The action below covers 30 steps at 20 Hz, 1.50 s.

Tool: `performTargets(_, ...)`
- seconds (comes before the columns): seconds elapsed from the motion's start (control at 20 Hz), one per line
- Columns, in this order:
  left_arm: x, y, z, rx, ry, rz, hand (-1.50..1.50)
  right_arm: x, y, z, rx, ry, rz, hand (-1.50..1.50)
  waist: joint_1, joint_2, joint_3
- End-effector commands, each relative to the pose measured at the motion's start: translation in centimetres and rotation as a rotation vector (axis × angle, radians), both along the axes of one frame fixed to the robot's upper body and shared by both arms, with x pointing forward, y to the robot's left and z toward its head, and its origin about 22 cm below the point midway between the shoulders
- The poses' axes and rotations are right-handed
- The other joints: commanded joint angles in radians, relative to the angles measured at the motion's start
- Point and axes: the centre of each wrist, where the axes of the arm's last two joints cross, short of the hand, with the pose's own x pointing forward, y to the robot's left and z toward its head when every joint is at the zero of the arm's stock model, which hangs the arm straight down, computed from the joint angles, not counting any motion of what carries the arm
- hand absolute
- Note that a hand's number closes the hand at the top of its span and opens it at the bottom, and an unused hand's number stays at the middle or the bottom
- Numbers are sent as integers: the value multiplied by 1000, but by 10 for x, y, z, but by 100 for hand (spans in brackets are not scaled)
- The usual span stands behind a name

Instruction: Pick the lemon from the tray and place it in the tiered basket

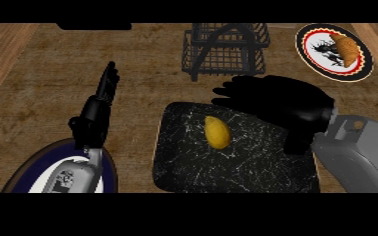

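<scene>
The lemon (216, 132) lies on the black marbled tray (251, 172), just below and left of the right hand (280, 102) and apart from its fingertips. That hand hovers over the tray's far right corner, fingers spread and relaxed, grasping nothing. To take the lemon well, I judge the hand should sink and shift left so thumb and fingers straddle the fruit's short width, then curl round it before lifting.

The tray holds only this 1 lemon. Beyond the hand's fingertips stands the wire tiered basket (225, 50); I cannot make out any contents through its wires. Up and right of the hand, a plate (305, 50) carries a croissant (344, 49). The left hand (100, 107) rests far left, fingers straight, above a dark-rimmed plate (29, 175).
</scene>
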Motion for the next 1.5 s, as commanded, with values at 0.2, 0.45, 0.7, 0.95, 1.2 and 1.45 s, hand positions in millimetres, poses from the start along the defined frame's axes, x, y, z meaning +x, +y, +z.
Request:
performTargets(0.2,-13,-2,-13,-1,5,4,0,7,-7,-21,-43,69,7,-150,-1,0,0)
performTargets(0.45,-2,-11,-1,5,-2,-2,0,32,-18,-37,14,65,21,-150,0,1,0)
performTargets(0.7,0,1,3,20,9,10,0,11,5,-35,6,92,48,-150,-4,-1,0)
performTargets(0.95,4,-1,4,-12,28,-1,0,36,15,-39,-25,129,45,-150,0,0,0)
performTargets(1.2,6,-2,-5,1,8,1,0,16,33,-69,-35,128,40,-150,-3,0,0)
performTargets(1.45,-15,-3,16,-9,22,2,0,14,41,-74,-47,139,18,-150,0,-1,0)
